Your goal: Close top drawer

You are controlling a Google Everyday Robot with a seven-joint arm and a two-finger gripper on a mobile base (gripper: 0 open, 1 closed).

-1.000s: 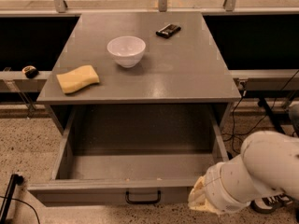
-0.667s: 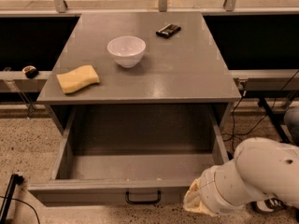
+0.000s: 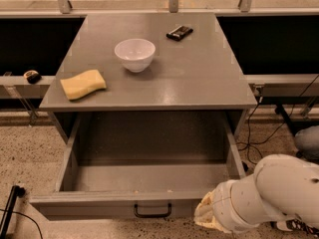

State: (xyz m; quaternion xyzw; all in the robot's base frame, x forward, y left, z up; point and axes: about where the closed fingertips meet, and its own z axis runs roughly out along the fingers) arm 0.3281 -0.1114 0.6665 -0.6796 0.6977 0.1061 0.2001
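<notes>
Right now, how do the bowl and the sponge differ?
The bowl is white and round; the sponge is yellow and oblong. The bowl stands upright, the sponge lies flat. The bowl sits mid-top, the sponge near the left front edge. Both rest on the cabinet top above the open top drawer. The gripper is low by the drawer front's right end.
</notes>
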